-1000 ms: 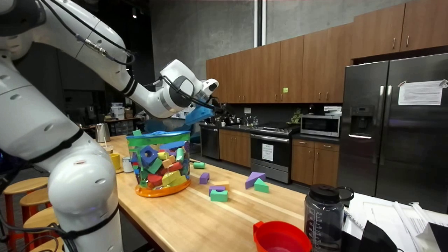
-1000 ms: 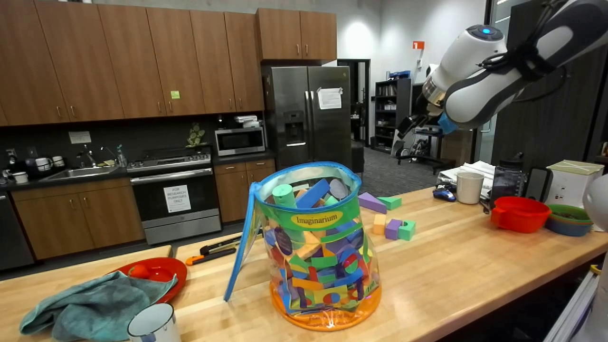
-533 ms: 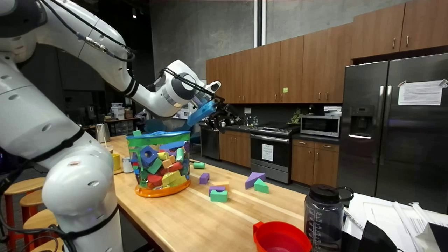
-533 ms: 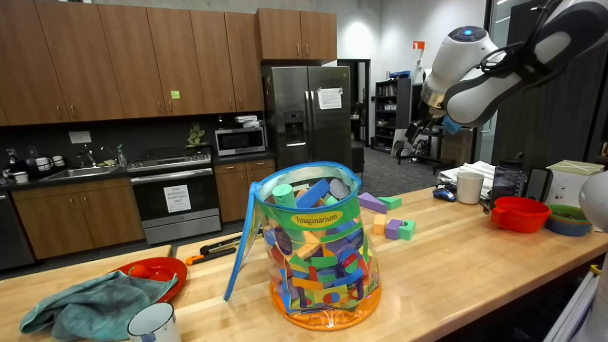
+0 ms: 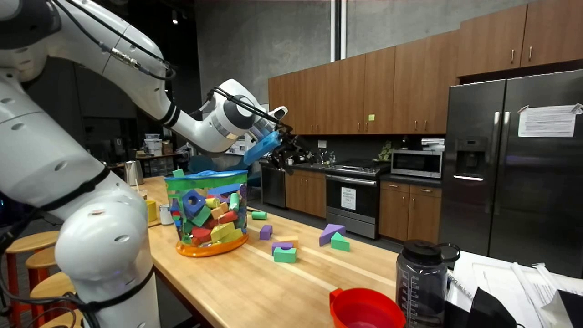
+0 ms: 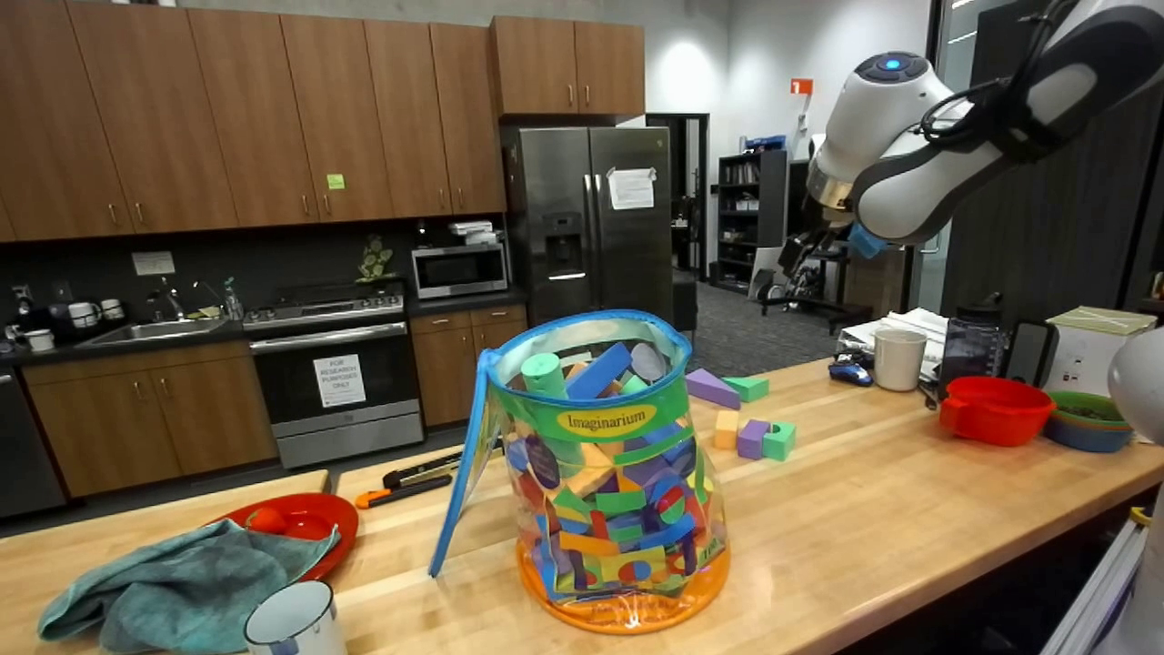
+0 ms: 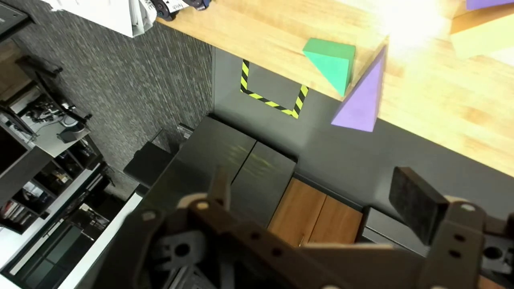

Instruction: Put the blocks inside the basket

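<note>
Over the last second my arm (image 6: 937, 186) has shifted slightly; I hold my jaws high, spread wide. In an exterior view, the see-through basket (image 6: 607, 419) stands near on the bench (image 6: 873, 518), filled with blocks (image 6: 600, 370). Farther right sit an orange block (image 6: 726, 430), a purple block (image 6: 753, 439) and a green block (image 6: 782, 445); beyond them, a purple wedge (image 6: 712, 388) beside a green wedge (image 6: 747, 389).

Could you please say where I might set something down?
The table is barest in the patch bordered by the basket, loose blocks and red bowl. It's crowded around that bowl, by the bottle and papers, and where the towel overlaps the plate.
</note>
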{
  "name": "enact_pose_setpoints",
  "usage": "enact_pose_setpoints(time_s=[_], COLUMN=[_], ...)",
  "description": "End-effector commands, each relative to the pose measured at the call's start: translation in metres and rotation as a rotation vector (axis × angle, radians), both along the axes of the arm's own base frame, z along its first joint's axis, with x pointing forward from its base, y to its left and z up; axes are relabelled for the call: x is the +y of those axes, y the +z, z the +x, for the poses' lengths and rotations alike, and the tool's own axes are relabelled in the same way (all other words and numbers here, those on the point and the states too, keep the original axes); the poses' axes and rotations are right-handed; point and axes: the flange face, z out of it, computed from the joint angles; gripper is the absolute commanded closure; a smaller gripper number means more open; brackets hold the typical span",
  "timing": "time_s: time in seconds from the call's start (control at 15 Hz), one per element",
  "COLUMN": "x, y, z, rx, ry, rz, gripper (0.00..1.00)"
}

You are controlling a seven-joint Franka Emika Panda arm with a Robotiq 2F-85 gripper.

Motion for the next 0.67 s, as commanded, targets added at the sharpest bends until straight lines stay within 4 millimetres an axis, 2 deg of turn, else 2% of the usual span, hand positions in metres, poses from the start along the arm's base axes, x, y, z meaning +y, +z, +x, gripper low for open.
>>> enact_pose_setpoints(time_s=[0.0,0.2,0.33,0.4,0.6], x=[-0.008,-0.014,-0.014,-0.012,-0.009], y=[-0.004,-0.019,-0.035,-0.028,-0.037], z=[-0.004,-0.006,-0.004,-0.011,-0.009], rx=[0.107,0.234,0.304,0.259,0.297], ry=[-0.083,-0.136,-0.113,-0.119,-0.106], rz=[-0.133,-0.253,-0.231,-0.231,-0.221], gripper=[0.0,0.0,0.0,0.0,0.0])
